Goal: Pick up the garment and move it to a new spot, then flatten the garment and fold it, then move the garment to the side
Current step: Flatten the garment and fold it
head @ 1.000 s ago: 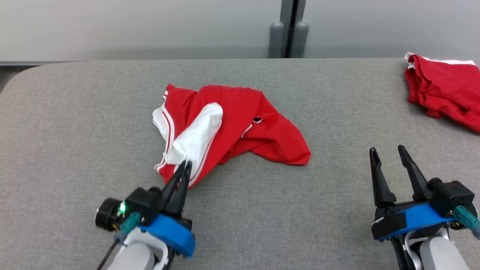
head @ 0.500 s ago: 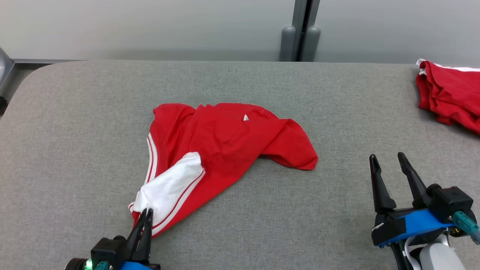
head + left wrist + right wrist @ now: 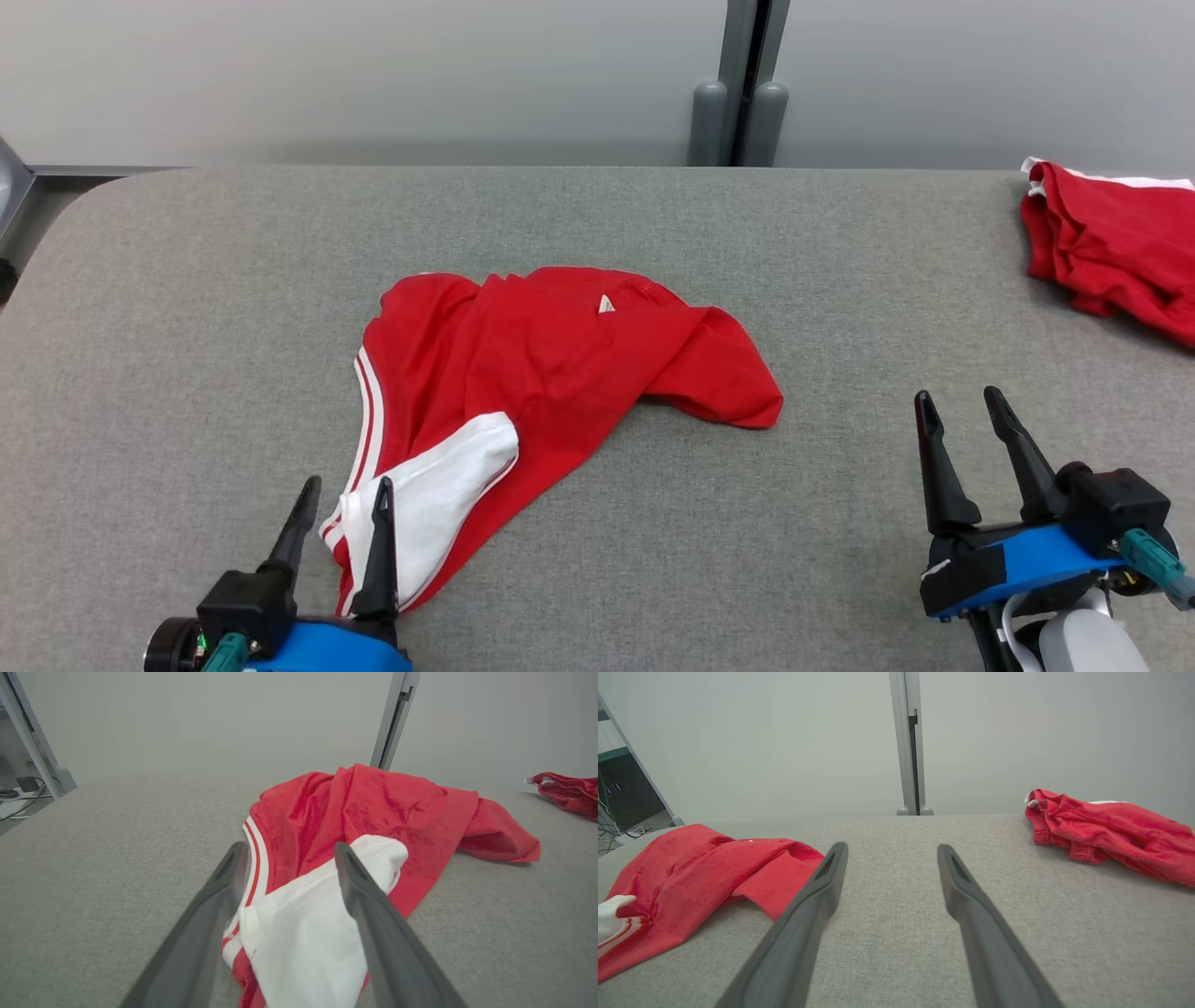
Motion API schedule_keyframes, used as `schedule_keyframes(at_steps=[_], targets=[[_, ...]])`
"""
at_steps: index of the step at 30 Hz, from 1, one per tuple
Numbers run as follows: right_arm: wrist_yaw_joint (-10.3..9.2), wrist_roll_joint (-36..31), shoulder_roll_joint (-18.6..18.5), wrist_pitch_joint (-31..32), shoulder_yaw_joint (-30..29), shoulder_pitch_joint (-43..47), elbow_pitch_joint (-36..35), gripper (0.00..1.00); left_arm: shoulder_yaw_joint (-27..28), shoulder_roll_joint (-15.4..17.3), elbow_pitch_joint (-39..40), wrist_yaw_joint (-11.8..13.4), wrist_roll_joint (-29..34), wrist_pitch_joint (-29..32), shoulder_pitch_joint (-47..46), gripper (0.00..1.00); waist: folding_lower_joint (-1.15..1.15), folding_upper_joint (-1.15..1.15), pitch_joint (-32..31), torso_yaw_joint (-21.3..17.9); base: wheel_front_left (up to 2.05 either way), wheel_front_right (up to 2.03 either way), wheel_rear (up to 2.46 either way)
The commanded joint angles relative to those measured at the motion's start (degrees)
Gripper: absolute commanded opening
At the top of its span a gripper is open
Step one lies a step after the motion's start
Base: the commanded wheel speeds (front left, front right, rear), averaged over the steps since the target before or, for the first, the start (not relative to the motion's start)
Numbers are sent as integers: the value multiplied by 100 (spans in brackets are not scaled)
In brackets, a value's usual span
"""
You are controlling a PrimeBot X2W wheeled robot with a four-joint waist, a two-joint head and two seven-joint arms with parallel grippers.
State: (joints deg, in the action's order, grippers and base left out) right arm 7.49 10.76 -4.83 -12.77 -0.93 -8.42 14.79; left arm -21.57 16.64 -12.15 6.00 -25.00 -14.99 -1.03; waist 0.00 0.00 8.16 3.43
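Spanning the scene, the grey bench [image 3: 840, 280] carries the red-and-white garment [image 3: 560, 355], crumpled left of centre with its white panel nearest. The left end effector [image 3: 346, 483] stands spread astride that near hem, gripping nothing; the right end effector [image 3: 957, 395] is spread too, well apart. Flattening looks next, and it needs both to take corners.

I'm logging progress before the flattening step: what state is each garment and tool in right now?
Garment: lying rumpled on the table, not flattened or folded.
Left tool: open, the garment's white corner between its fingers, unclamped.
Right tool: open, empty, over bare table.
Second red garment: bunched up at the table's far right.
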Motion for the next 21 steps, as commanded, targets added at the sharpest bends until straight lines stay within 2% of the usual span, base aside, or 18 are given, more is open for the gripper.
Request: schedule_keyframes(at_steps=[1, 7, 12, 21], targets=[[1, 56, -14, -44, 0, 49, 10, 100, 142, -60, 100, -24, 84, -26, -76, 100, 0, 0, -27, -41, 0, 0, 0], [1, 66, -24, -56, 0, 76, 28, 100, 360, -202, 169, -112, 278, -26, -193, 100, 0, 0, -62, -130, 0, 0, 0], [2, 89, -52, -70, 15, 37, 43, 100, 378, -258, 36, -289, 453, -25, -459, 100, 0, 0, -31, -217, 0, 0, 0], [1, 93, -12, -99, 32, -23, 60, 100, 85, -322, -533, -699, 527, 161, -1057, 100, 0, 0, 61, -406, 0, 0, 0]])
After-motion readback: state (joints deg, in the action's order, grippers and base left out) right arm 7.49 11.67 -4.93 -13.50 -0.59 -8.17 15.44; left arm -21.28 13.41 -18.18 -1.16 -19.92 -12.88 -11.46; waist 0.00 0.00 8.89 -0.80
